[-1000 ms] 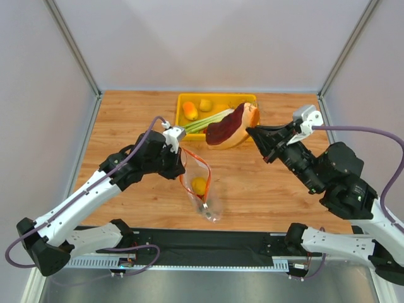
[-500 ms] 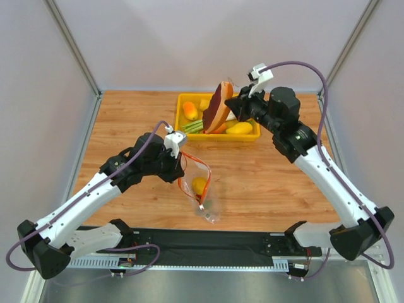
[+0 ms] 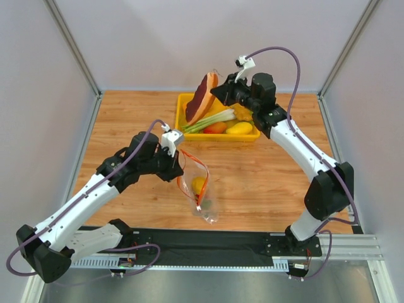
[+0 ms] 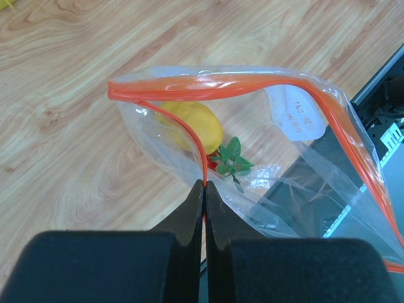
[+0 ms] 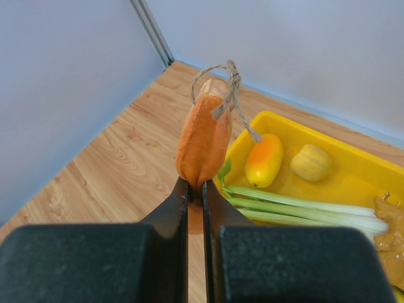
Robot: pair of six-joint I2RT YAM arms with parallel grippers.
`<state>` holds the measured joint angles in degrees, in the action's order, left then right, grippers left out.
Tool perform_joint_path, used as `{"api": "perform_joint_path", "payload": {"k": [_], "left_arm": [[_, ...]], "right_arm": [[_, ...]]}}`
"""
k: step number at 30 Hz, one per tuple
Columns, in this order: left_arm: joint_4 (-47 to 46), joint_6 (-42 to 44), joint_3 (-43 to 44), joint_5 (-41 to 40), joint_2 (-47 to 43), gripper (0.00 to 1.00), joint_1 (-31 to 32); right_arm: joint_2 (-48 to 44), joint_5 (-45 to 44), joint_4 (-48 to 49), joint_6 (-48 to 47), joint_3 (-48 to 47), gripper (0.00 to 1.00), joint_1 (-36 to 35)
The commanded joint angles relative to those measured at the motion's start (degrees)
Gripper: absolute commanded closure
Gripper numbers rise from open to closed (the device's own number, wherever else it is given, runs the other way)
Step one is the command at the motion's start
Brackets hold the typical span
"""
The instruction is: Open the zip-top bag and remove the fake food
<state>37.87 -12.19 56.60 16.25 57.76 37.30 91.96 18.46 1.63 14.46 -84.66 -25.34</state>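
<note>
The meat slice (image 3: 201, 98) is now hanging lower and further left than 1 second ago, when it was high at the front right corner of the yellow tray (image 3: 183, 104). It is now up in the air over the tray's far left end. The right arm, folded at the right side of the bench (image 3: 126, 120) back then, is now reaching out long toward the tray. The zip-top bag (image 3: 199, 188) is staying where it was, near the front middle of the bench.

From above, the slice is showing a dark maroon face with a tan rind. From the right wrist it is appearing edge-on, as an orange-tan rind with a twine loop (image 5: 227, 82) at its top. The bag is clear and crinkly, and its red-orange zip strip is gaping open. Inside it, 1 yellow fruit (image 4: 189, 123) is lying beside 1 small red bit with green leaves (image 4: 228, 161).

The right end effector (image 3: 214, 93) is clamping the slice's right rind edge, its jaws nearly together. The left end effector (image 3: 178, 165) is squeezing fully closed on the bag's near zip edge, pinching it between its fingertips and holding that side up.

In the tray, a leek (image 3: 211, 120) is lying diagonally among some orange and yellow pieces.
</note>
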Motion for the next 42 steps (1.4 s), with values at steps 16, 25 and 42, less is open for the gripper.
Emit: {"api": "perform_joint_path", "payload": {"k": [16, 25, 42], "left_arm": [[-4.4, 1.3, -1.3, 9.7, -0.1, 1.0, -5.4], [-4.6, 1.8, -1.9, 9.9, -0.6, 1.0, -5.4], [-4.3, 2.2, -2.4, 9.5, -1.8, 1.0, -5.4]], "right_arm": [[13.1, 1.5, 8.7, 2.0, 0.6, 1.0, 6.5], [19.1, -1.1, 4.8, 0.0, -1.2, 0.95, 7.1], [14.7, -6.2, 1.8, -2.2, 3.0, 0.1, 7.8]]}}
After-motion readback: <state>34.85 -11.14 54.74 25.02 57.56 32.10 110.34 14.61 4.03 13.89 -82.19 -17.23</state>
